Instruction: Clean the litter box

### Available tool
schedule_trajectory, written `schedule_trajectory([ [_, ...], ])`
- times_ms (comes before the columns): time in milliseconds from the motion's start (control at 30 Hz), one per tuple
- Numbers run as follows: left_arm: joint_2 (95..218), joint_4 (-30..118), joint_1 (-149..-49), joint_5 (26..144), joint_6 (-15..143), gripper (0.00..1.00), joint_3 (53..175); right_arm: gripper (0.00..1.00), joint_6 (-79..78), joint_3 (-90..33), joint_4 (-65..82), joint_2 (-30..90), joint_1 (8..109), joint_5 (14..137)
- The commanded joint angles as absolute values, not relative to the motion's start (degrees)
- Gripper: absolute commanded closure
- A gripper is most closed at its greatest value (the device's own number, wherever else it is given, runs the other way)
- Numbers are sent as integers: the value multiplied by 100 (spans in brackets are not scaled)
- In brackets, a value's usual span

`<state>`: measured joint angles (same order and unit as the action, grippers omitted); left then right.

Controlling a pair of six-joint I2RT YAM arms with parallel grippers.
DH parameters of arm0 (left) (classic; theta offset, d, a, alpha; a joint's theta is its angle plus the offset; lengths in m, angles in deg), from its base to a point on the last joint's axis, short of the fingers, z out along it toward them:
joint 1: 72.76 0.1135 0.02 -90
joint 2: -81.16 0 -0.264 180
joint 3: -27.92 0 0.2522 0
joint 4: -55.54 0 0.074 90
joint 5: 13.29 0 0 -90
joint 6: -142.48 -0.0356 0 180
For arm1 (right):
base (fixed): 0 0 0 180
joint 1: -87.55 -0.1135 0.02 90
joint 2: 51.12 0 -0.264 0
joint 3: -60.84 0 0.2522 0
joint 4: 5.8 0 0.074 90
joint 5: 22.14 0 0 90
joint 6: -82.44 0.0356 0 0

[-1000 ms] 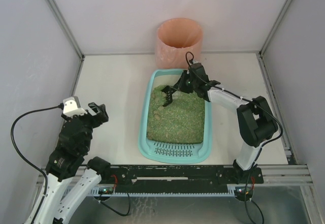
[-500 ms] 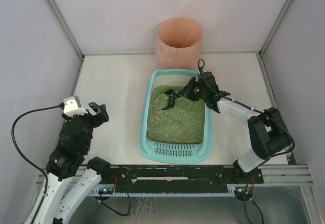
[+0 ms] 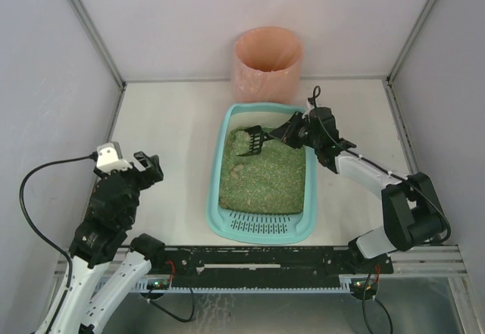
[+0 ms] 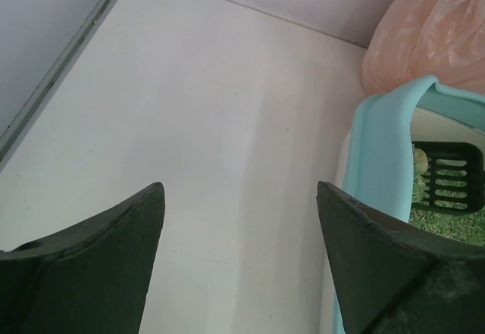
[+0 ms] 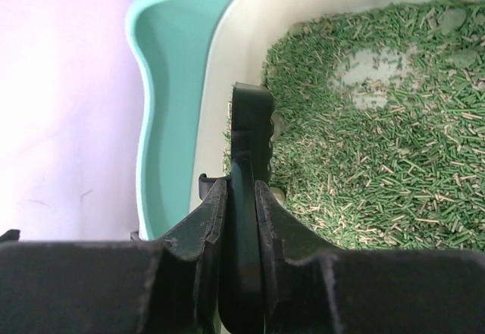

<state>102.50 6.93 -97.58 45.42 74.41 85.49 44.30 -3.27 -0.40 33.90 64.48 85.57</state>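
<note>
The litter box [image 3: 214,198] is a teal tray in the middle of the table, holding green granules [image 3: 265,182], with a slotted grate [image 3: 260,224] at its near end. My right gripper [image 3: 292,132] is shut on the handle of a black slotted scoop [image 3: 248,142], which sits over the tray's far left corner. In the right wrist view the scoop [image 5: 252,118] stands on edge next to the litter box's wall [image 5: 163,84], its handle clamped in the right gripper [image 5: 241,190]. The left gripper [image 3: 144,166] is open over bare table left of the tray, nothing in it [image 4: 239,190].
A round pink-orange bin [image 3: 267,61] stands behind the tray against the back wall. Walls close in the table on three sides. The left wrist view shows the tray's corner [image 4: 383,145], the scoop [image 4: 449,179] with a pale lump in it, and the bin [image 4: 432,31].
The right gripper has drawn back to the right, and the scoop has turned from dipping down into the granules to lying flatter over the far left corner. The left arm has stayed put.
</note>
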Motion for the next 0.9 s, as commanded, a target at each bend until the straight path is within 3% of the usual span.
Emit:
schedule_trajectory([
  [0, 10347, 885, -9702, 4560, 7499, 15, 8455, 100, 4520, -379, -309, 2948, 6594, 8669],
  [233, 10381, 889, -9680, 4556, 7504, 15, 8453, 100, 4457, -134, -78, 2386, 6888, 8900],
  [567, 10516, 863, -9653, 4489, 7510, 16, 8487, 100, 5660, 1276, -1772, 1577, 8000, 10454],
  [633, 10500, 854, -9649, 4443, 7514, 14, 8476, 100, 5854, 1415, -1978, 1500, 8191, 10666],
  [767, 10490, 1047, -9649, 4620, 7463, 0, 8394, 100, 6289, 1677, -2376, 1421, 8332, 10843],
  [867, 10632, 1112, -9649, 4774, 7528, 0, 8472, 100, 6495, 1852, -2618, 1395, 8119, 10856],
])
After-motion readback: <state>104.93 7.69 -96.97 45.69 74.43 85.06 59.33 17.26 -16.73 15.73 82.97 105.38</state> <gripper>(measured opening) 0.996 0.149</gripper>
